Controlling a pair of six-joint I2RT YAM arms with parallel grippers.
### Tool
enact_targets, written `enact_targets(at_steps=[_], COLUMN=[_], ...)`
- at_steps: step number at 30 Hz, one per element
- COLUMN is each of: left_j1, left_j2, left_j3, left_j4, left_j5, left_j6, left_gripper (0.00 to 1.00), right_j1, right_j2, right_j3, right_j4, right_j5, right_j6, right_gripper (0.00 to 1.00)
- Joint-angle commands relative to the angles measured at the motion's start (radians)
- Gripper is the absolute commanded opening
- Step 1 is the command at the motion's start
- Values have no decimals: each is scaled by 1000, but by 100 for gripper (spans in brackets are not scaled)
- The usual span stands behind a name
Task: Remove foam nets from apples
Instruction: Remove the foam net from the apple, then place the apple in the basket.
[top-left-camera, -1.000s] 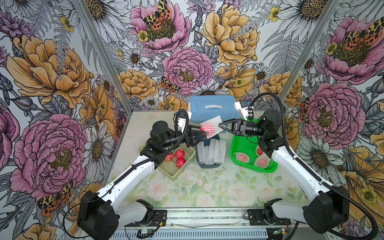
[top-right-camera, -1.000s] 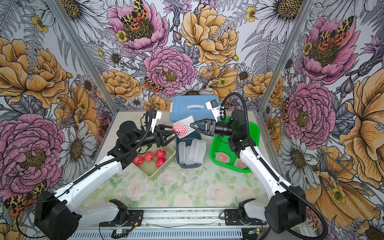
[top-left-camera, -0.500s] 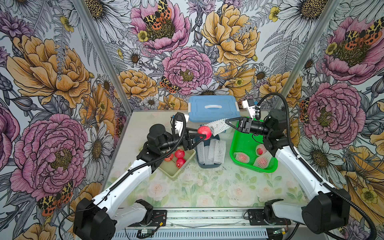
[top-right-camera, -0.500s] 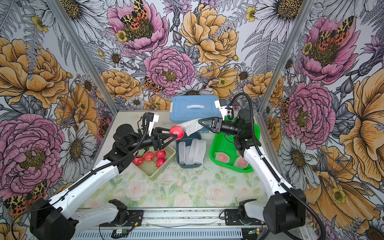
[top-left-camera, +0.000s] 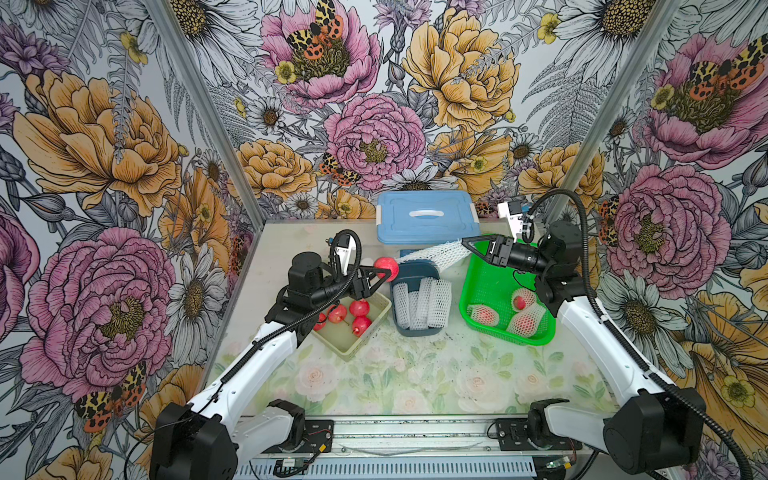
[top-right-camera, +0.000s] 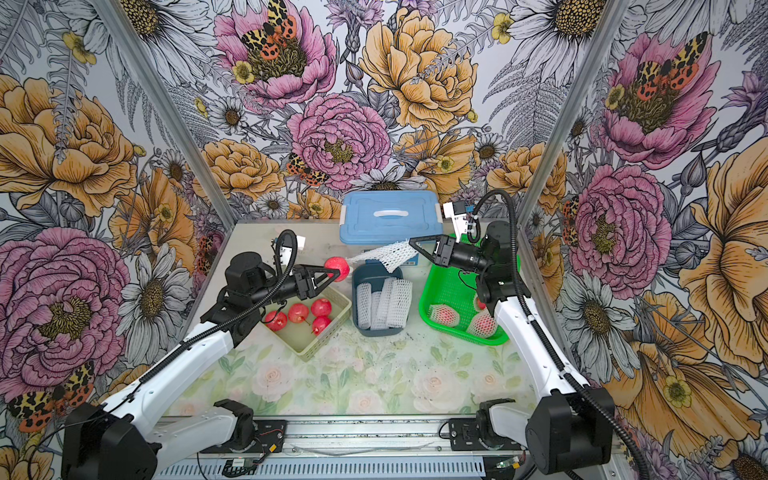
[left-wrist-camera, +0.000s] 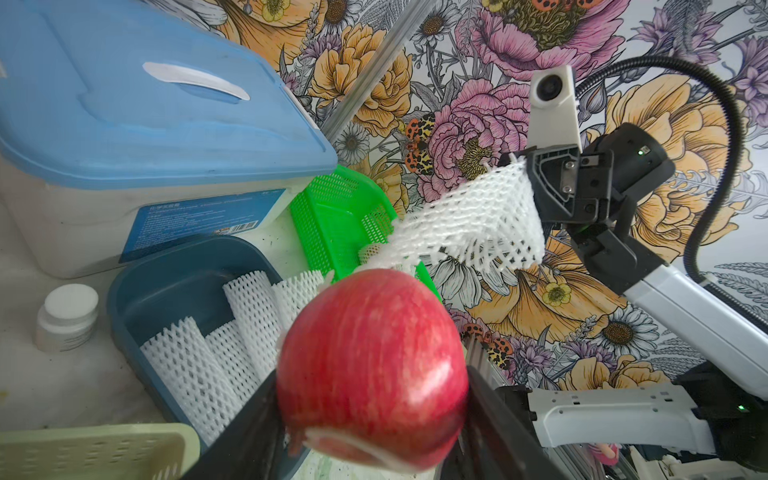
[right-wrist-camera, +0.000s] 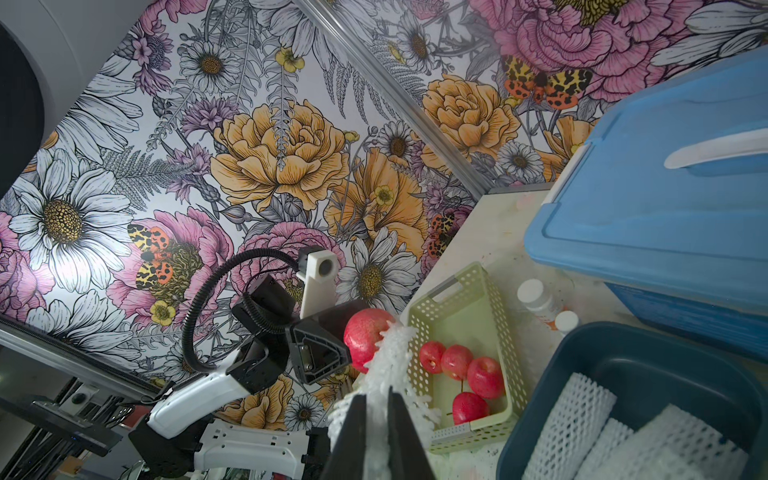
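A worktop with a pale rose print sits between walls of bold floral wallpaper, seen from above in both top views.

On the left, the left end effector (top-left-camera: 384, 272) reaches towards the middle, raised above the worktop. It is clenched around a red apple (left-wrist-camera: 372, 365), with one finger on each side of the fruit. The apple's skin is bare.

Below that arm, a pale green tray (top-left-camera: 372, 332) holds four bare apples (top-left-camera: 359, 308) with thin stems.

Just right of the tray stands a dark blue tub (top-left-camera: 417, 272). Several empty foam nets (top-left-camera: 422, 305) lie in it side by side. A small white bottle (left-wrist-camera: 68, 316) stands beside the tub on the worktop.

Above the tub, a white foam net (top-left-camera: 432, 253) hangs in the air, drawn out long and thin. Its narrow end reaches right up to the held apple; whether the two touch cannot be told. Its wide end is pinched in the right end effector (top-left-camera: 465, 242), whose fingers are closed tight on the mesh.

At the back, a box with a blue lid (top-left-camera: 428, 216) stands against the wall.

On the right, a green basket (top-left-camera: 486, 282) holds three wrapped apples (top-left-camera: 525, 322), each inside a white net.
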Motion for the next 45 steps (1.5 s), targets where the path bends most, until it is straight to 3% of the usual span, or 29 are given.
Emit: enact_targets(at_steps=[1,11,19,24,31,36,39,41,45], left_j1=[-21,-111,-121,-53,21,47,65,81,109], left_j2=[3,38,110,89,14,-60,-118,-143,-157], left_j3=[12,49,0,-52,-151,-252,-285,-289,-270], left_j4=[23,95,68,-56,-158,-173,-183,-190,-195], left_j5=[17,67,-22,-212,-332,-430,-468,-473,-442], left_j6=[-11,-17,-38,-53,-61,-128,-146,-147,-132], left_gripper=[57,70,70,70,75,75,77,86,93], right_j1=[21,119,189,272,449,518,529,529,521], right_j2=[-5,35,97,177,420,559,585,582,539], right_j3=[4,3,-67,-68,26,111,131,133,122], right_j4=[7,-42,-23,20,139,185,193,193,192], right_j5=[16,97,209,254,363,413,428,433,443], right_j6=[-36,-93,-115,-121,-98,-69,-62,-64,-71], right_gripper=[14,14,14,14,14,13,13,13,13])
